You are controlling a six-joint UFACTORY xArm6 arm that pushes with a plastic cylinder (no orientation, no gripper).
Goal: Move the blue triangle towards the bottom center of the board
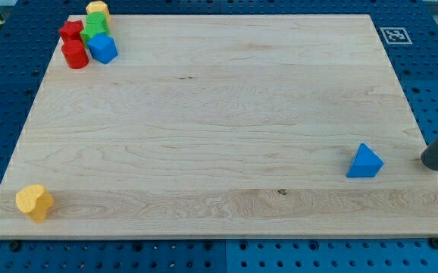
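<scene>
Approach is the step we judge to be in hand: our tip (pixel 433 163) sits at the view's right edge of the wooden surface (pixel 219 121), near the blue triangle (pixel 364 162) but apart from it, with bare wood showing between the two. The tool is a plain dark rod with nothing to open or close, and it holds nothing; it touches no block. The blue triangle lies in the lower right part of the surface, well to the right of the bottom centre where it is wanted. Since our tip is already on the triangle's right side and at about its height in the view, we judge that the next move calls for a push toward the view's left, angled a little toward the view's bottom. Contact should land squarely on the triangle's right face, or the block may spin off line. The yellow heart-shaped block (pixel 35 202) at bottom left and the cluster at top left, with its blue block (pixel 103 48), stand well apart from that path.
</scene>
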